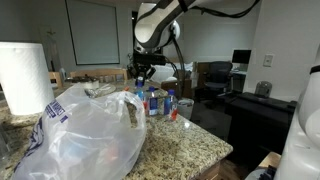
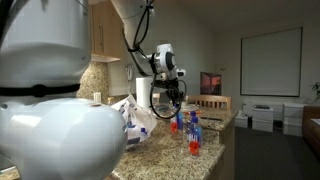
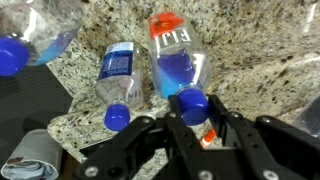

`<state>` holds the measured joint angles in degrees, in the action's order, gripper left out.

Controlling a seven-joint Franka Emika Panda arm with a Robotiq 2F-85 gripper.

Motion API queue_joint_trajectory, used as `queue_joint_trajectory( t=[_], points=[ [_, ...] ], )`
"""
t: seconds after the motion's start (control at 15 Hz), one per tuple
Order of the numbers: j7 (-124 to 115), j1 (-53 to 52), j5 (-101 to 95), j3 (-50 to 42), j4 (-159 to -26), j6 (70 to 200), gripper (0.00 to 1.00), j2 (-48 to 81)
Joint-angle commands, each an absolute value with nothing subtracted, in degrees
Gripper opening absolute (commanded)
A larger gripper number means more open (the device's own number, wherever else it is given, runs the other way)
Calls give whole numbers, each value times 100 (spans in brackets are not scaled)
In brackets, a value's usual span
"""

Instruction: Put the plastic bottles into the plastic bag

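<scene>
In the wrist view my gripper [image 3: 193, 108] is shut on the blue-capped neck of a clear plastic bottle [image 3: 178, 62] with a red-orange label. Its body points away from me over the granite counter [image 3: 260, 40]. A second clear bottle [image 3: 118, 78] with a blue label stands upright to its left, and a third [image 3: 45, 30] shows at the top left corner. In both exterior views the gripper [image 1: 144, 72] [image 2: 177, 97] hangs just above several small standing bottles [image 1: 158, 102] [image 2: 194, 133]. The crinkly translucent plastic bag [image 1: 90, 140] [image 2: 134, 118] lies on the counter beside them.
A white paper towel roll [image 1: 26, 76] stands behind the bag. The counter's edge [image 1: 215, 152] drops off close to the bottles. Chairs, desks and monitors [image 1: 240, 60] fill the room beyond. A grey rounded object [image 3: 30, 160] sits at the wrist view's lower left.
</scene>
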<state>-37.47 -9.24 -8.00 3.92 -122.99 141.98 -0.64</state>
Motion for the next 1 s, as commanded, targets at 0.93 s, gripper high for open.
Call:
queue_joint_trajectory(
  t=[0.93],
  points=[
    [-138,-1376,3883,191,-13426,12489,13,-2314]
  ],
)
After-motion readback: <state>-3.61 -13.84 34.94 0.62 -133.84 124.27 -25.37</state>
